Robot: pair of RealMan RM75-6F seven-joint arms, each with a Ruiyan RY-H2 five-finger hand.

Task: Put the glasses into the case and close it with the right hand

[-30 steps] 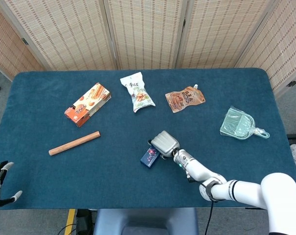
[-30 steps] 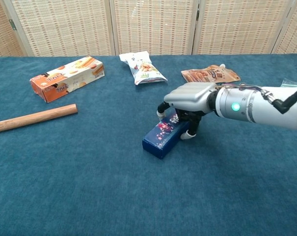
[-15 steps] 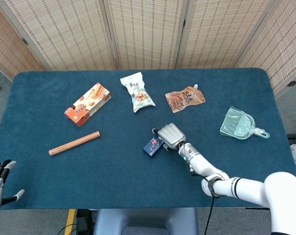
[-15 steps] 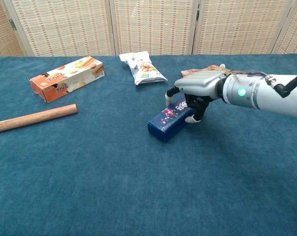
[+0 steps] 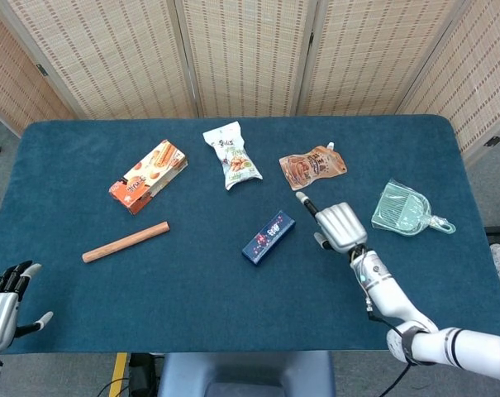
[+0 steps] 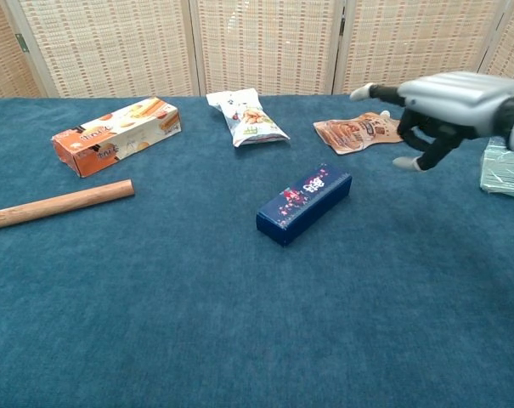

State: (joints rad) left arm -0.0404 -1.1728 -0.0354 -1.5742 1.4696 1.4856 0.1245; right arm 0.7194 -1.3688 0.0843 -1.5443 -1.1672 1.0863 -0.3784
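The right hand (image 5: 339,225) has a silver-grey back, black fingers (image 6: 426,140) with white tips, and a white, jointed forearm (image 5: 390,289).

Woven folding screen (image 5: 250,54) behind blue-clothed table (image 5: 68,281); grey, perhaps concrete, floor (image 5: 0,165).

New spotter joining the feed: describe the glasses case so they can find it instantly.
On the blue table, look near the middle, just left of the open right robot hand. The case is a closed dark blue box with a pink floral print, lying diagonally, the only dark item there.
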